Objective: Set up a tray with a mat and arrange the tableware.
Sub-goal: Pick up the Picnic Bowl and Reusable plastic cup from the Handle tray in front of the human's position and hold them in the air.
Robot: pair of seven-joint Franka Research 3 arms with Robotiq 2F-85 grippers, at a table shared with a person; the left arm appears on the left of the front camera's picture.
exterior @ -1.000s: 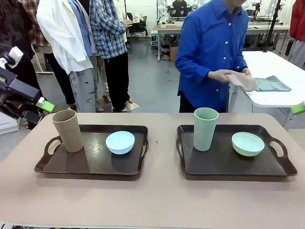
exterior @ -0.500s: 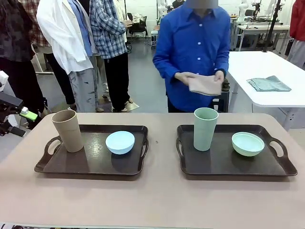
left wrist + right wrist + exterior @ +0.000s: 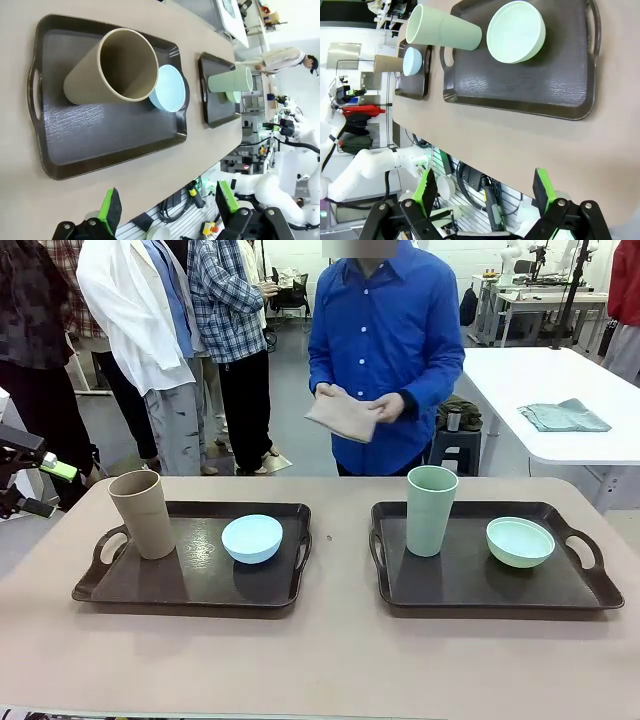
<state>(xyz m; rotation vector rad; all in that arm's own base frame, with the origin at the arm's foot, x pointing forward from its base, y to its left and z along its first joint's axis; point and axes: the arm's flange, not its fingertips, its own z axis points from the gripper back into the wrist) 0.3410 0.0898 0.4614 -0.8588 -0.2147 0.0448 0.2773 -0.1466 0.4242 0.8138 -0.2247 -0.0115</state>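
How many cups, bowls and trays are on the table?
Cups: 2 (tan cup, pale green cup)
Bowls: 2 (light blue bowl, pale green bowl)
Trays: 2 (left tray, right tray)
Total: 6

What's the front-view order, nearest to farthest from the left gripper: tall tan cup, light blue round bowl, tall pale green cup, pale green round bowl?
From the left gripper:
1. Tan cup, left tray.
2. Light blue bowl, same tray.
3. Pale green cup, right tray.
4. Pale green bowl, far right.
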